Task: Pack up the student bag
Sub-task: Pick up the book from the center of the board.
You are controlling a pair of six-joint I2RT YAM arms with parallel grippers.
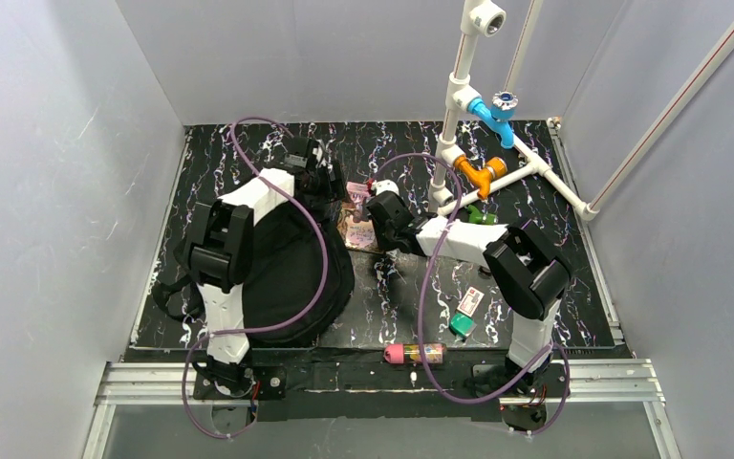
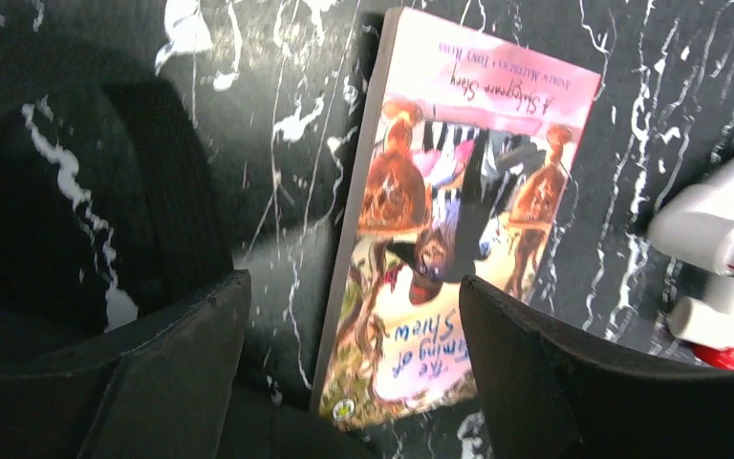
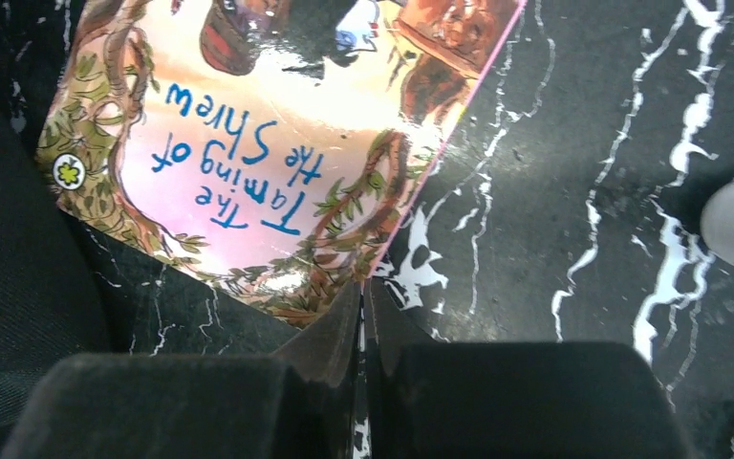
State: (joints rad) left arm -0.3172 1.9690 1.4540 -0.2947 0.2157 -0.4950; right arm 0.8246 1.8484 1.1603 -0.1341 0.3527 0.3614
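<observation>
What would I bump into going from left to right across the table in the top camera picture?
Student bag → The Taming of the Shrew book → pink pencil case → small green box. The pipe fittings at the back overlap these, so they are left out.

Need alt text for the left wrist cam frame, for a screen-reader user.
A pink paperback titled The Taming of the Shrew lies flat on the black marbled table, framed between the spread fingers of the left tool. A white pipe-like part pokes in at the right edge.
</observation>
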